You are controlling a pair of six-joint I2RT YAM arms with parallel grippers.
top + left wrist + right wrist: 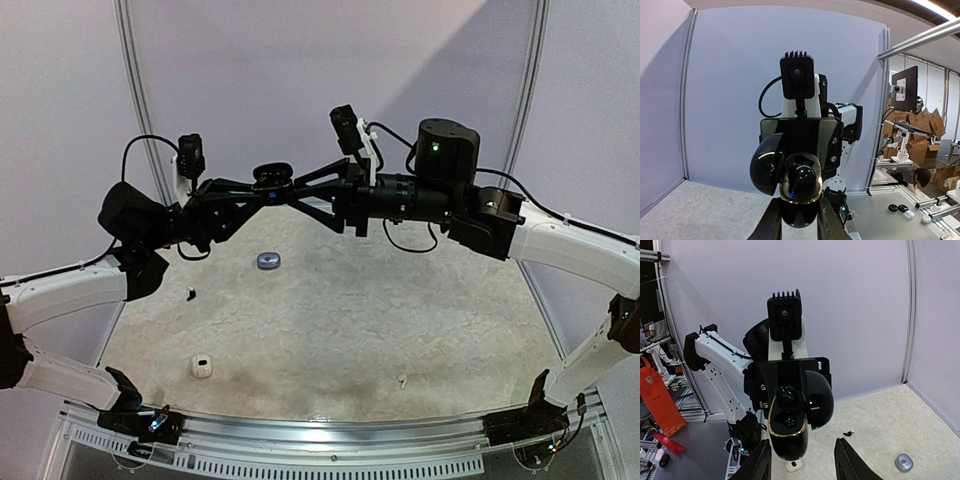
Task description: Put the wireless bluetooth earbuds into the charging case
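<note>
Two hands are counted, both raised over the table [420, 310] and brought tip to tip. Two cases are counted. One black charging case [800, 182], lid swung open and gold-rimmed, is clenched between the fingers of the left hand [800, 212]. The right hand [802, 447] is seen just to the right of the charging case, its fingers parted and released.

One grey case [268, 260] is laid on the table below the charging case, slightly nearer the arm bases. One black earbud [190, 294] is found loose on the table, below and left of the charging case. One white piece [202, 366] is set nearer still, also to the left; whether it is a bud or a case cannot be told. One pale speck [402, 380] is noted below and right of the charging case, too small to name.

What sits inside the gold rim is black on black and cannot be made out. The finger bases of both hands are cut off at the lower edges of the wrist views.
</note>
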